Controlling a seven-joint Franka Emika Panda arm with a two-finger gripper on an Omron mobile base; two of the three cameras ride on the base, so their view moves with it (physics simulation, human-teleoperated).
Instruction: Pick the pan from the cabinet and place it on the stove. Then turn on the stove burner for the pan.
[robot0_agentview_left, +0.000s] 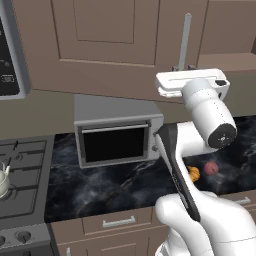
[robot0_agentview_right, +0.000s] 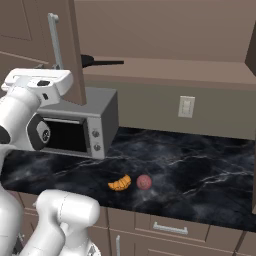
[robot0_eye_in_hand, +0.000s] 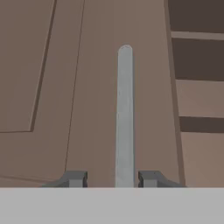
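No writing I can read

I find no legible word, number, brand or sign anywhere before me. The dark panel (robot0_agentview_left: 9, 55) at the upper left edge of my left base view carries a few pale marks, but they are too small and blurred for me to make out, and the toaster oven (robot0_agentview_right: 85, 127) shows plain knobs with no lettering I can read.

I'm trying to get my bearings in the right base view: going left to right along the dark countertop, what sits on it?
Silver toaster oven → orange croissant-like pastry → small reddish round item.
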